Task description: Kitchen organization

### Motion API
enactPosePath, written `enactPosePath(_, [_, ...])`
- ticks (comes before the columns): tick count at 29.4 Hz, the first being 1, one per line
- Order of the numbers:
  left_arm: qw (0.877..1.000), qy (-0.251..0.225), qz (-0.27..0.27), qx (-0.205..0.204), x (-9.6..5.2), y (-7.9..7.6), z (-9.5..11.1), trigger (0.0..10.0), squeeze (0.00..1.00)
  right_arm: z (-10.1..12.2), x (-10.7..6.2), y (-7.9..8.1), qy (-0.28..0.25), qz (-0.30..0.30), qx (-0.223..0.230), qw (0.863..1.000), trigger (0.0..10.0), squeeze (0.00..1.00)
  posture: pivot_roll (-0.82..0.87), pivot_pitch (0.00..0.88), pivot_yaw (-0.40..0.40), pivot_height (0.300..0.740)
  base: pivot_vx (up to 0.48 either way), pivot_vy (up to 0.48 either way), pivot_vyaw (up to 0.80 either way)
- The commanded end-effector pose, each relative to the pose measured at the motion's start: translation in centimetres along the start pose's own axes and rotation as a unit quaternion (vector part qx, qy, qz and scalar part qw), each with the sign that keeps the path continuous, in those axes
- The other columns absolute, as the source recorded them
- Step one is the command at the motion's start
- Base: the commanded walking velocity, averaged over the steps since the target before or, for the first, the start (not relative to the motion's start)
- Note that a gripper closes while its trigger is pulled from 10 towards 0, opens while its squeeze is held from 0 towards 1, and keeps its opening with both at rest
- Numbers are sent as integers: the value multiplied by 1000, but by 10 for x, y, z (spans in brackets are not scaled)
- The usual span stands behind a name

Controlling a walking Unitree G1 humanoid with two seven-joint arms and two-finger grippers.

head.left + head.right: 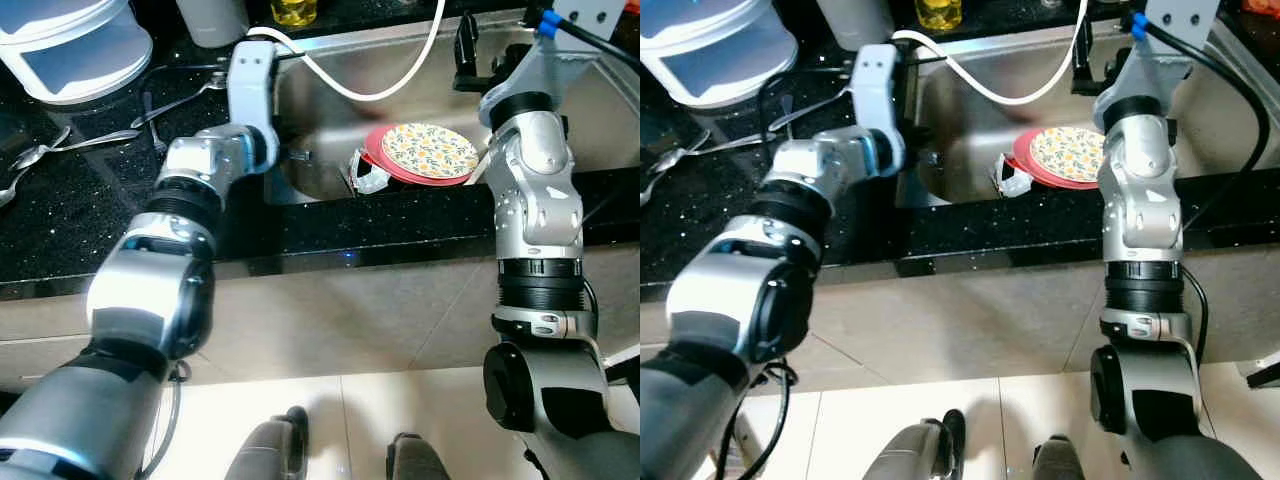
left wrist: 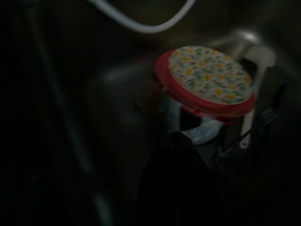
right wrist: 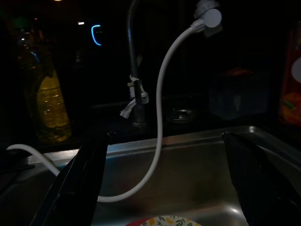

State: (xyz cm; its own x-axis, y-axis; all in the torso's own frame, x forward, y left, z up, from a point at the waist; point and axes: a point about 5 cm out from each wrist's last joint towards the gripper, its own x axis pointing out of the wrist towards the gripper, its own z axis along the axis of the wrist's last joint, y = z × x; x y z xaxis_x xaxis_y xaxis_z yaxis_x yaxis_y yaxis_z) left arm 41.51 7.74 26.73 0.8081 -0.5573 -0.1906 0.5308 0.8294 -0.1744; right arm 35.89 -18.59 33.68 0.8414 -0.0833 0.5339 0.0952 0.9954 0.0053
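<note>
A round dish with a red rim and a yellow flower pattern (image 1: 428, 151) lies tilted in the steel sink (image 1: 330, 130), resting on a clear-and-white piece (image 1: 368, 178). My left gripper (image 1: 297, 156) reaches over the sink's left edge and sits a short way left of the dish; its wrist view is dark, with the dish (image 2: 209, 77) ahead. My right gripper (image 1: 465, 48) is held above the far right of the sink, beyond the dish. It is open, its two black fingers (image 3: 80, 179) wide apart with nothing between them.
A white hose (image 1: 400, 80) loops across the sink from the faucet (image 3: 134, 70). A yellow oil bottle (image 1: 293, 10) stands behind the sink. Spoons and forks (image 1: 90, 140) lie on the black counter at the left, near stacked plastic tubs (image 1: 70, 45).
</note>
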Motion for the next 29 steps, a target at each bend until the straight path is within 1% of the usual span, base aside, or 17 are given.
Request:
enactPosePath(1, [999, -28, -13, 21, 0, -6, 12, 10000, 0, 4, 0, 4, -9, 4, 0, 1000, 10000, 0, 56, 156, 173, 740, 0, 0, 0])
enactPosePath(2, [999, -28, -13, 21, 0, -6, 12, 10000, 0, 4, 0, 4, -9, 4, 0, 1000, 10000, 0, 56, 156, 173, 740, 0, 0, 0])
enactPosePath(3, [996, -63, 4, 64, -3, -5, 24, 10000, 0, 3, -1, 2, -9, 2, -1, 1000, 10000, 0, 64, 149, 171, 740, 0, 0, 0])
enactPosePath(5, [994, -69, 16, 78, -5, -3, 25, 10000, 0, 3, -1, 2, -9, 2, -1, 1000, 10000, 0, 64, 149, 171, 740, 0, 0, 0])
enactPosePath(6, [994, -70, 19, 85, -6, -2, 26, 10000, 1000, 3, -1, 3, -9, 3, 0, 1000, 10000, 0, 68, 143, 168, 740, 0, 0, 0])
enactPosePath(10, [991, -97, 24, 94, -10, 2, 35, 10000, 1000, 3, 0, 7, -12, 7, 4, 1000, 10000, 0, 68, 137, 165, 740, 0, 0, 0])
enactPosePath(11, [988, -106, 47, 100, -14, 9, 39, 10000, 0, 4, 1, 7, -13, 8, 5, 1000, 10000, 0, 69, 130, 163, 740, 0, 0, 0])
enactPosePath(12, [988, -106, 47, 100, -14, 9, 39, 10000, 0, 4, 1, 7, -13, 8, 5, 1000, 10000, 0, 69, 130, 163, 740, 0, 0, 0])
enactPosePath(13, [981, -103, 108, 128, -22, 24, 43, 10000, 0, 4, 1, 7, -14, 8, 5, 1000, 10000, 0, 71, 127, 161, 740, 0, 0, 0])
enactPosePath(14, [981, -103, 108, 128, -22, 24, 43, 10000, 0, 4, 1, 7, -14, 8, 5, 1000, 10000, 0, 71, 127, 161, 740, 0, 0, 0])
enactPosePath(15, [974, -86, 155, 144, -26, 37, 42, 10000, 0, 4, 1, 6, -14, 8, 5, 1000, 10000, 0, 71, 127, 161, 740, 0, 0, 0])
enactPosePath(18, [940, -52, 299, 158, -48, 77, 36, 10000, 0, 4, 1, 6, -14, 7, 5, 1000, 10000, 0, 78, 126, 161, 740, 0, 0, 0])
enactPosePath(20, [940, -52, 299, 158, -48, 77, 36, 10000, 0, 4, 1, 6, -14, 7, 5, 1000, 10000, 0, 78, 126, 161, 740, 0, 0, 0])
enactPosePath(22, [919, -48, 364, 144, -65, 99, 34, 10000, 0, 3, 1, 6, -12, 7, 6, 1000, 10000, 0, 83, 129, 158, 740, 0, 0, 0])
enactPosePath(23, [912, -44, 387, 127, -74, 109, 30, 10000, 1000, 2, 1, 7, -12, 8, 6, 1000, 10000, 0, 84, 130, 157, 740, 0, 0, 0])
enactPosePath(25, [904, -38, 413, 106, -85, 122, 25, 10000, 1000, 2, 1, 7, -11, 8, 7, 1000, 10000, 0, 88, 133, 155, 740, 0, 0, 0])
enactPosePath(29, [897, -33, 432, 83, -94, 133, 20, 10000, 1000, 2, 2, 7, -11, 9, 7, 1000, 10000, 0, 90, 136, 153, 740, 0, 0, 0])
